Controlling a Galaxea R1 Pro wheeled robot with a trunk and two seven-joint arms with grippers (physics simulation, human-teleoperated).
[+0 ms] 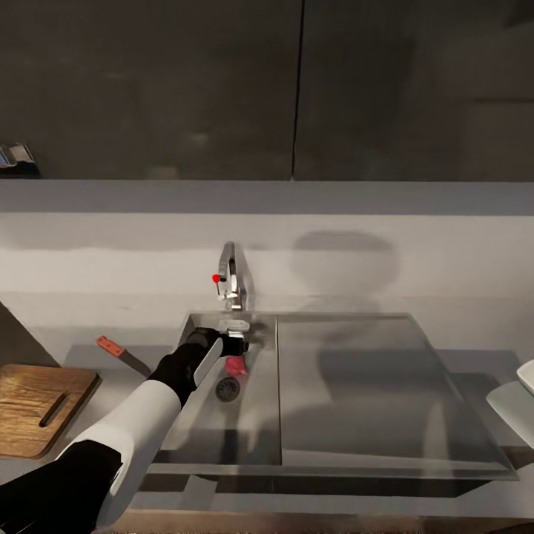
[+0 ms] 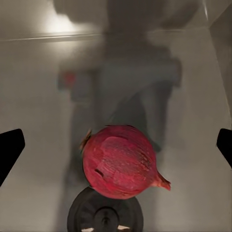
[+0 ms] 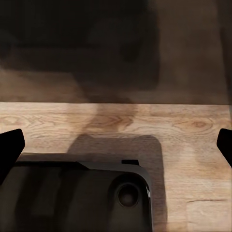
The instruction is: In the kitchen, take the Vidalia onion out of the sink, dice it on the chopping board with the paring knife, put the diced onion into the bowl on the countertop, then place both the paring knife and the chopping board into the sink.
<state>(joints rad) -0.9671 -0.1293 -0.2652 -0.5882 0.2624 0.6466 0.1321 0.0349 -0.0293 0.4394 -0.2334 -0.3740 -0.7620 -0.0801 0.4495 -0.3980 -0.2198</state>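
- Clearly first step in hand: fetching the Vidalia onion (image 2: 121,162) out of the sink (image 1: 356,445).
- Onion lying red and round on the basin floor, just beside the black drain (image 2: 104,215), partly overlapping it in the left wrist view.
- Left gripper (image 1: 236,347) reached into the basin under the chrome tap (image 1: 231,276), hovering over the onion; jaws spread wide, one dark fingertip at each edge of the wrist view, onion between them but untouched.
- Next, by judgement: lowering until the fingertips flank the bulb, closing gently on its widest part, lifting clear of the tap; round skin likely to roll or slip if pinched off centre.
- Right gripper (image 3: 116,145) pointed down at wood-grain flooring and a dark piece of the robot's own base; jaws likewise spread.
- Chopping board (image 1: 41,408) on the glossy grey surface (image 1: 111,356) beyond the sink's left side, paring knife (image 1: 122,356) just beside it, toward the sink.
- White bowl (image 1: 526,374) at the far right edge, cut off.
- Pale backsplash and dark wall cabinets above.
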